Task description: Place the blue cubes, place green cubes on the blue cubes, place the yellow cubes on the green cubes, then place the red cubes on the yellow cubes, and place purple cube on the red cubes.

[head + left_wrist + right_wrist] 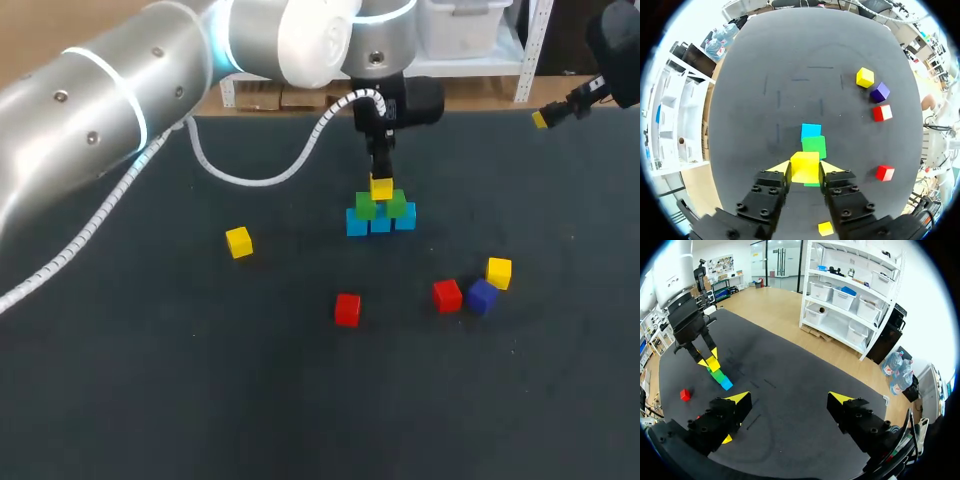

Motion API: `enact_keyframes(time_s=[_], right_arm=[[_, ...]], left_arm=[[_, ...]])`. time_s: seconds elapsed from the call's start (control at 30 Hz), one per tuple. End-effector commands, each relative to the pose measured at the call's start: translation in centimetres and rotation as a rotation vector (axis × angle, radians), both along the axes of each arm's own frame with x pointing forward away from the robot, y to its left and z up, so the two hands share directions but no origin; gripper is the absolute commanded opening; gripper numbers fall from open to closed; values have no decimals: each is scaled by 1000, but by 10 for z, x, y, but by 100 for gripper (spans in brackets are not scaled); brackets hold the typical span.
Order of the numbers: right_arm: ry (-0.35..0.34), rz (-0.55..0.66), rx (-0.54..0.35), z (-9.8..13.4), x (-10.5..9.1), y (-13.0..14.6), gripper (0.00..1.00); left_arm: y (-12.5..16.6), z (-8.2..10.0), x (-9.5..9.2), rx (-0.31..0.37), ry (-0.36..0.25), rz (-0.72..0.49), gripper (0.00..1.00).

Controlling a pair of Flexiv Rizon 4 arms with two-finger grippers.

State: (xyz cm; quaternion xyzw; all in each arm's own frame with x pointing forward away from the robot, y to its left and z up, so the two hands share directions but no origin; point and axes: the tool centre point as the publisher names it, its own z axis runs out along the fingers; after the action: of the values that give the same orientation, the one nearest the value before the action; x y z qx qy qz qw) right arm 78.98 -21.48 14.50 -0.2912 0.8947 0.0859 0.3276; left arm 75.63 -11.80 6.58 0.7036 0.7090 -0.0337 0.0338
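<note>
Our left tool (806,169) is clamped on a yellow cube (804,161) over 2 green cubes (396,204). We should centre it on their seam, then release gently. Our right tool (790,399) hangs apart, well aside.

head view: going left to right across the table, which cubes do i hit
lone yellow cube → lone red cube → stack of blue, green and yellow cubes → red cube touching the purple one → purple cube → rightmost yellow cube
</note>
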Motion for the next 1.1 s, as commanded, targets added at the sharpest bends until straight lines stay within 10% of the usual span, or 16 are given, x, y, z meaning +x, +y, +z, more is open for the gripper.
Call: enact_keyframes(time_s=[0.03,1.1], right_arm=[[-1,-2,-1,0,-1,0,100],[-1,-2,-1,0,-1,0,100]], left_arm=[[2,-2,-3,-3,0,-2,10],[4,7,-13,-16,-69,2,0]])
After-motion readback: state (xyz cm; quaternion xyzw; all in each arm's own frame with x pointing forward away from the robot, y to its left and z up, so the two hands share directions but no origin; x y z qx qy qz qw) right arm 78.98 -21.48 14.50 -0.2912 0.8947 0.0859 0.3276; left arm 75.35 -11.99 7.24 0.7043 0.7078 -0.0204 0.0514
